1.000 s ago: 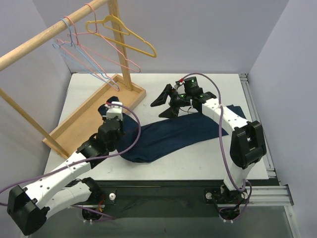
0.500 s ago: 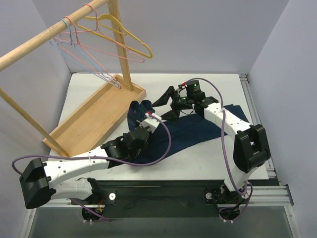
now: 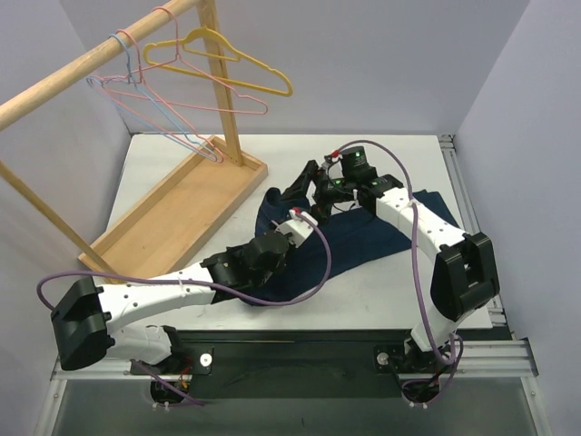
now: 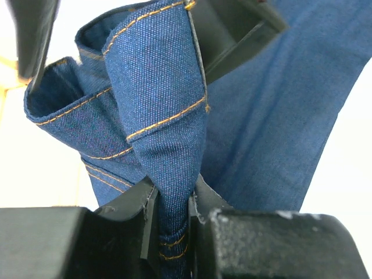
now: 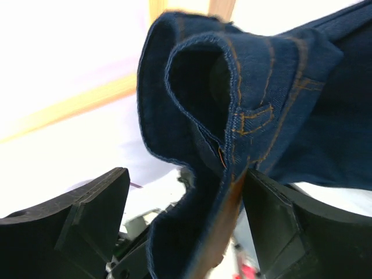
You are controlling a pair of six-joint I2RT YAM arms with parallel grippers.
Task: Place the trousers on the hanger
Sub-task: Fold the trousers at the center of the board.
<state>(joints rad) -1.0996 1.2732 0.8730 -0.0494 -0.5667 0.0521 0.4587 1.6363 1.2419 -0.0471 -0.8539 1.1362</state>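
Observation:
The trousers (image 3: 368, 238), dark navy jeans with orange stitching, lie across the middle of the table, their waist end raised at the left. My left gripper (image 3: 287, 211) is shut on a fold of the waistband (image 4: 168, 110), and the denim is pinched between its jaws (image 4: 173, 200). My right gripper (image 3: 310, 188) stands open right behind that raised end. In the right wrist view the waistband (image 5: 232, 116) hangs between its wide jaws (image 5: 186, 200) and lies against the right finger (image 5: 273, 218). The light-blue hanger (image 3: 195, 145) hangs on the wooden rail at the back left, away from both grippers.
A wooden rack with a sloping rail (image 3: 64, 84), an upright post (image 3: 227, 109) and a tray base (image 3: 172, 213) fills the back left. A yellow hanger (image 3: 238, 64) and pink hangers (image 3: 227, 95) share the rail. A metal rail (image 3: 467, 209) runs along the table's right edge.
My left arm has swung right and forward, carrying the trousers' waist end from the rack's base to the right gripper. The right gripper barely moved. The hangers are swaying.

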